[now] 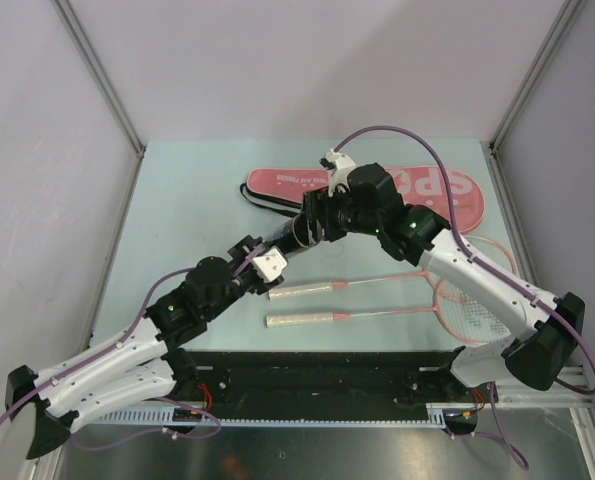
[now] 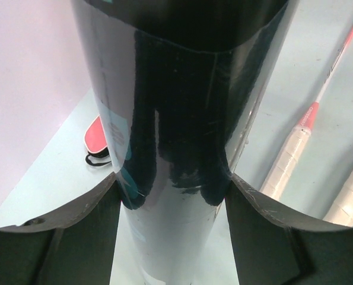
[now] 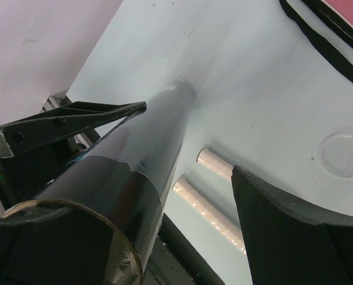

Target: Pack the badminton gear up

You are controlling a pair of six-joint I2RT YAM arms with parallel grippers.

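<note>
I see left end effector [image 2: 173, 178] clamped on black tube [image 2: 182, 119] | right end effector [image 1: 319, 220] splayed wide | tube looks glossy, probably light and slippery: I'd grip mid-barrel, gently.

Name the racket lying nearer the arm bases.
The near racket, its white handle lowest in the top view; the far racket lies parallel just beyond it, toward the pink bag.

left gripper [image 2: 173, 187] clamped on tube [image 2: 182, 89] | right gripper [image 1: 315, 215] spread wide | 2 arms angled inward
</note>
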